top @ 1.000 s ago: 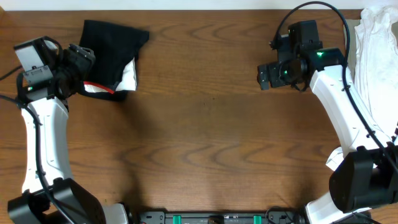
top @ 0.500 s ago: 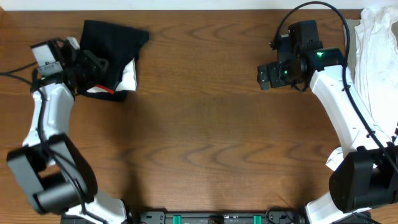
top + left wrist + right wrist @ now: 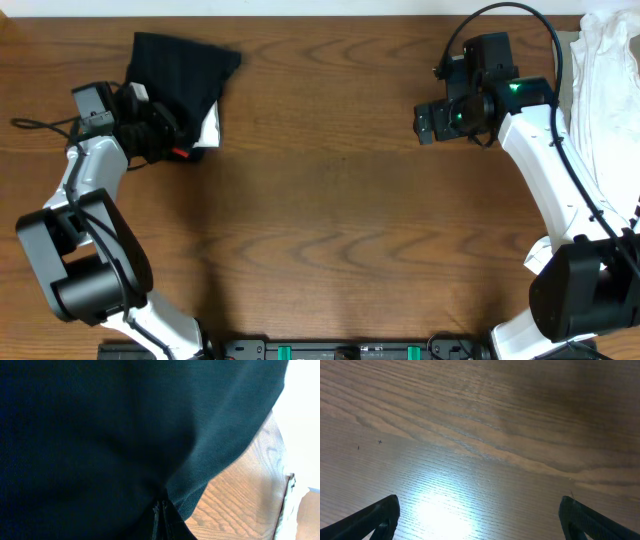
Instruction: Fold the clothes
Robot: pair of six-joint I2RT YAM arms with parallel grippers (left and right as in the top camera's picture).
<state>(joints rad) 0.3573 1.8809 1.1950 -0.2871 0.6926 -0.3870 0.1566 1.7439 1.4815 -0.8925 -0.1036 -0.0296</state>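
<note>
Nearest: base rail (image 3: 330, 352) with green tabs, well nearer than the black garment (image 3: 180, 70). Its markings are too small to read.

Surface: table (image 3: 330, 230) of dark brown wood with strong wavy grain and a satin finish. The right wrist view shows a bright lamp glare on the boards. Bare wood runs from the garment down toward the rail.

Right side: right gripper (image 3: 480, 510) hovers over bare wood well to the right of the garment. Its fingers sit wide apart at the two lower corners of its own view, released and holding nothing. A green light (image 3: 515, 88) is lit on that arm.

Left side: left gripper (image 3: 159, 515) is at the garment's near left corner, tips buried in the cloth. The wrist view is nearly all dark fabric. The fingers are drawn together with only a thin seam between them, and cloth bunches from the tips, so it is clenched on the garment.

The garment lies folded on the far left part of the table. White lining (image 3: 208, 125) and red trim (image 3: 180, 150) show at its near edge.

Far right of the garment: white clothes pile (image 3: 605, 70), crumpled, at the table's edge.

Beyond the garment's far side: pale strip (image 3: 320, 6) past the table edge.
</note>
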